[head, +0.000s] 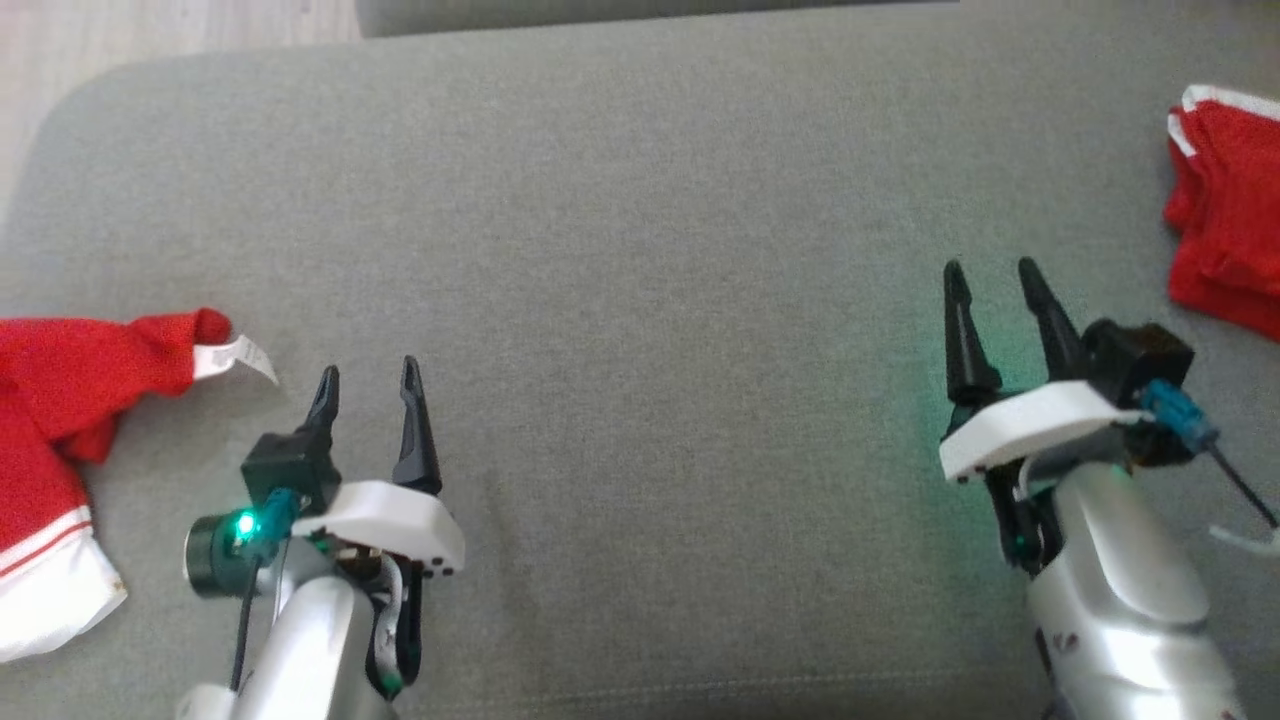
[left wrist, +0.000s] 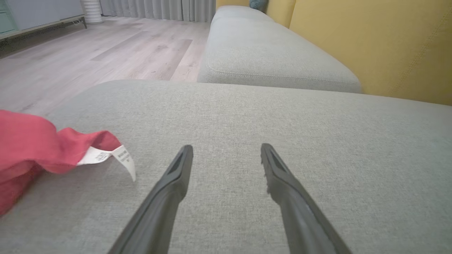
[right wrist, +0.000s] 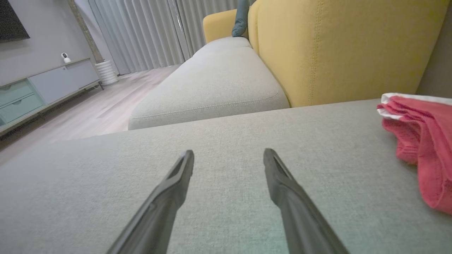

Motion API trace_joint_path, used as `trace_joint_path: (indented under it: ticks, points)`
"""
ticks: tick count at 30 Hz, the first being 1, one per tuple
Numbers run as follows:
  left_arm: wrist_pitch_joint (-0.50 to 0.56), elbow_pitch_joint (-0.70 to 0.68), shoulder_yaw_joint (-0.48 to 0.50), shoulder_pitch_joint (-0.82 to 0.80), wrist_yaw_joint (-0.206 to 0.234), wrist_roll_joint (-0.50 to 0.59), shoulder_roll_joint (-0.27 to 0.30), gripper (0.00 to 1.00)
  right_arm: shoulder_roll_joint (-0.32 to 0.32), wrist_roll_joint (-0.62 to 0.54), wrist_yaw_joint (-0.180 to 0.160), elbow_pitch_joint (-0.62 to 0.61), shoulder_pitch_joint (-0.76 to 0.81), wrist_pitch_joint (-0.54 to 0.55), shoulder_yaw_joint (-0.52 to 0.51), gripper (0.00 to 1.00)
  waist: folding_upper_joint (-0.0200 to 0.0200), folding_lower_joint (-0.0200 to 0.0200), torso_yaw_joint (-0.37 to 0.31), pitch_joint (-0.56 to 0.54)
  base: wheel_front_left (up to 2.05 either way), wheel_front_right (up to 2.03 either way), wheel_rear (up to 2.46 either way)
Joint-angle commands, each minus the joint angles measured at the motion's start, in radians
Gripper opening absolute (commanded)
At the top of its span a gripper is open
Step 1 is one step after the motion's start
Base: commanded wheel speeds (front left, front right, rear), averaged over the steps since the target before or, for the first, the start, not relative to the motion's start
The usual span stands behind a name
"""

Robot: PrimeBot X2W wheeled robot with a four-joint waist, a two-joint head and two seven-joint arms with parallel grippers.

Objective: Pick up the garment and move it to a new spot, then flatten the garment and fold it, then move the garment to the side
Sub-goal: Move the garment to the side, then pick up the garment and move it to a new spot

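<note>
A crumpled red garment with white trim [head: 55,420] lies at the cushion's left edge, its white label [head: 235,358] pointing toward the middle; it also appears in the left wrist view [left wrist: 31,151]. Another red, white-edged garment [head: 1225,215] lies bunched at the far right, visible too in the right wrist view [right wrist: 422,141]. My left gripper [head: 368,385] hovers open just right of the label, nothing between its fingers [left wrist: 176,176]. My right gripper [head: 990,278] stands open over bare cushion, left of the right-hand garment, its fingers [right wrist: 279,183] empty.
Everything rests on a wide grey cushion [head: 640,250]. A second grey seat cushion [left wrist: 268,56] and a yellow sofa back [right wrist: 335,46] lie beyond it. Wooden floor [left wrist: 106,53] drops off past the left edge, with a low cabinet [right wrist: 42,88] farther away.
</note>
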Motion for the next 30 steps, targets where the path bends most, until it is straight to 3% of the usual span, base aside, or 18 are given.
trace_joint_path:
  ticks: [1,20,25,30]
  points:
    - [-0.005,-0.027,0.035,-0.007,0.006,0.002,0.013,1.0,0.012,0.014,0.007,-0.039,0.006,-0.011,0.03,1.0,0.0,0.0001,0.01,-0.021,0.0,0.0,0.0]
    - [-0.005,-0.045,0.086,0.105,0.006,0.009,0.013,1.0,0.012,0.066,0.007,-0.051,0.105,-0.011,0.103,1.0,0.0,0.0001,-0.003,-0.125,0.0,0.0,0.0]
    - [-0.005,-0.048,0.08,0.091,0.003,0.007,0.013,1.0,0.012,0.066,0.007,-0.054,0.104,-0.011,0.118,1.0,0.0,0.0001,0.044,-0.115,0.0,0.0,0.0]
    - [-0.005,-0.046,0.068,0.087,0.004,0.0,0.013,1.0,0.012,0.071,0.007,-0.05,0.105,-0.011,0.152,1.0,0.0,0.0001,0.137,-0.111,0.0,0.0,0.0]
